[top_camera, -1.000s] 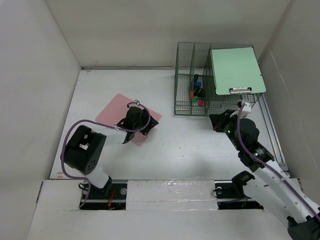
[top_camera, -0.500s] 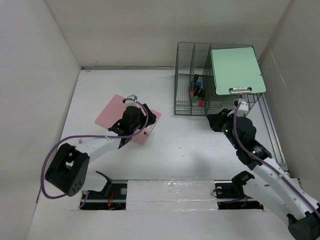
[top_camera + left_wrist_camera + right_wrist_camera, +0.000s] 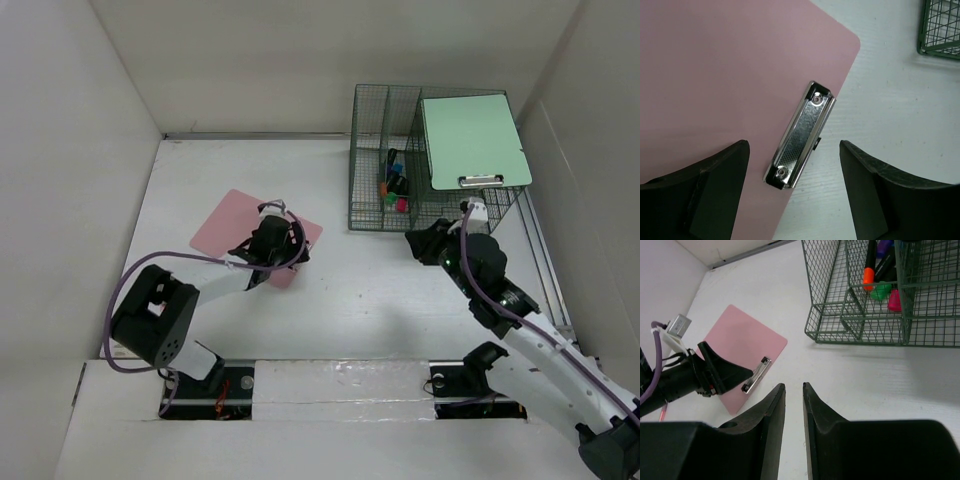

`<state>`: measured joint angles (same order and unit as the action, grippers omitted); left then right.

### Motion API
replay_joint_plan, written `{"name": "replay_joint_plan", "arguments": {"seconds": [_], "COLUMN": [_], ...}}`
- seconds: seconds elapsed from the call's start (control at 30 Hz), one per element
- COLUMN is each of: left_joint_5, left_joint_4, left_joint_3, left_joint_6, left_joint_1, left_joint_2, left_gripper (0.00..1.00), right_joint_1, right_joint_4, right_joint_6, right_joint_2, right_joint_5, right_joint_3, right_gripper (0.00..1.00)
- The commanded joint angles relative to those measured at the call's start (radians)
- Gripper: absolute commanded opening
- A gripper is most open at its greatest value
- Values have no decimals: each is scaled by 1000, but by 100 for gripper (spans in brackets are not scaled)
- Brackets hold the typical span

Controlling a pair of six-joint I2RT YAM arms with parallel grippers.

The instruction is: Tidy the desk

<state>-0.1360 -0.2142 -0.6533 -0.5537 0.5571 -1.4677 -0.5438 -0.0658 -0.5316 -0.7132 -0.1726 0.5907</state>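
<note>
Since a second ago, the left arm's elbow has been swinging out and back while its jaws have been widening over the same spot. The right gripper has been edging left along the front of the rack, its fingers parting a little.

The desk (image 3: 380, 290) is lying flat and white beneath both arms, reaching from wall to wall, with its bare middle stretching between the two grippers. The left gripper (image 3: 794, 150) is hovering low over the desk's left-centre part, jaws standing wide apart and clamping nothing. In the wrist view they are straddling the metal clip (image 3: 800, 135) of the pink clipboard (image 3: 232, 222), which is lying flat on the desk with the clip on its edge toward the rack. Whether the fingers are touching the board, I cannot tell.

The right gripper (image 3: 792, 386) is hanging above the desk's right part, just in front of the green wire rack (image 3: 372, 160), with only a narrow gap between its fingers and nothing in it. The rack is standing on the desk's far right corner, holding coloured markers (image 3: 881, 290) in a front compartment. A pale green clipboard (image 3: 472, 135) is covering the rack's right side, its clip end pointing toward the arms.
</note>
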Motion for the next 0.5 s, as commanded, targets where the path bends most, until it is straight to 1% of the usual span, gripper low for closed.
{"name": "replay_joint_plan", "arguments": {"seconds": [0.0, 0.07, 0.1, 0.13, 0.17, 0.2, 0.27, 0.37, 0.47], "left_joint_5": [-14, -22, -45, -98, -99, -114, -151, -143, -129], "left_joint_4": [1, 12, 21, 56, 56, 70, 107, 113, 118], "left_joint_3": [-65, -78, -86, -107, -108, -120, -127, -126, -137], "left_joint_6": [75, 93, 107, 136, 141, 141, 135, 133, 146], "left_joint_1": [6, 36, 52, 105, 106, 133, 142, 142, 152], "left_joint_2": [-46, -89, -103, -136, -137, -160, -177, -198, -224], "left_gripper": [69, 69, 69, 69, 69, 69, 69, 68, 65], "right_joint_1": [-13, -13, -13, -13, -13, -13, -13, -22, -22], "right_joint_4": [55, 55, 87, 92, 92, 95, 103, 118, 126], "right_joint_6": [-7, -7, -4, -1, 2, 2, 2, -1, 1], "right_joint_2": [-6, -9, -11, -22, -22, -34, -43, -52, -60], "right_joint_5": [1, -7, -7, -10, -10, -10, -10, -8, -10], "right_joint_3": [32, 32, 32, 34, 34, 35, 34, 29, 29], "right_gripper": [27, 27, 27, 27, 27, 27, 27, 27, 27]}}
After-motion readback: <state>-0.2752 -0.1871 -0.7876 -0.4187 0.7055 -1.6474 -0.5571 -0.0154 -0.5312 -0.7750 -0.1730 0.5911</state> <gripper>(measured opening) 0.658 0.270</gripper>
